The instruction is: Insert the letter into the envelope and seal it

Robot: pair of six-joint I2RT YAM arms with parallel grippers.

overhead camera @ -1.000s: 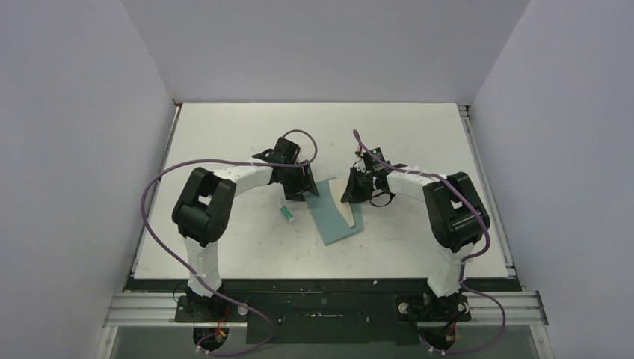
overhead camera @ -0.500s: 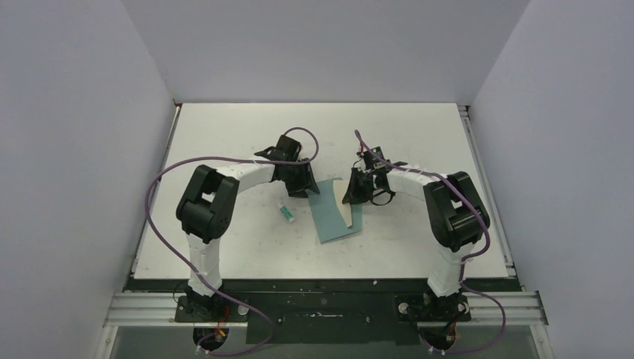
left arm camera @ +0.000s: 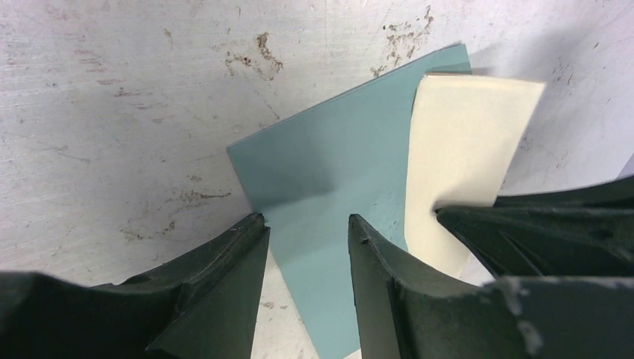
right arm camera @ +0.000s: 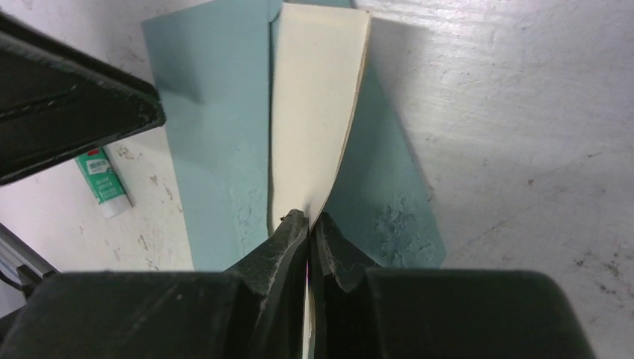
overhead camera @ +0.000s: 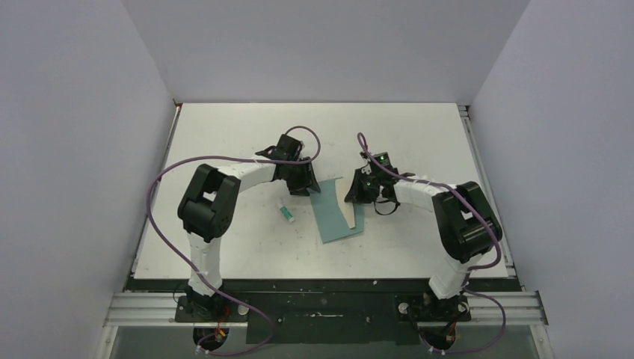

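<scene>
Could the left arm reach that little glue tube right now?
Probably yes. The left hand is open, gripping nothing, and the glue tube lies uncovered on the table close beside it.

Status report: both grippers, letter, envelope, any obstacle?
Right gripper shut on cream paper letter. Left gripper open over flat teal paper envelope. Small white-and-green glue tube beside envelope, not blocking.

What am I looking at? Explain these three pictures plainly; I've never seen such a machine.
Two robot arms are bolted at the near edge of a white table. One picture looks down from above. The other two come from a camera on each wrist, so the dark shapes there are that arm's own fingers and part of the other gripper. On the table lie a teal envelope and a small glue tube. The right gripper is shut on a cream sheet, the letter, pinching its edge. The left gripper is open, over the envelope's corner.
</scene>
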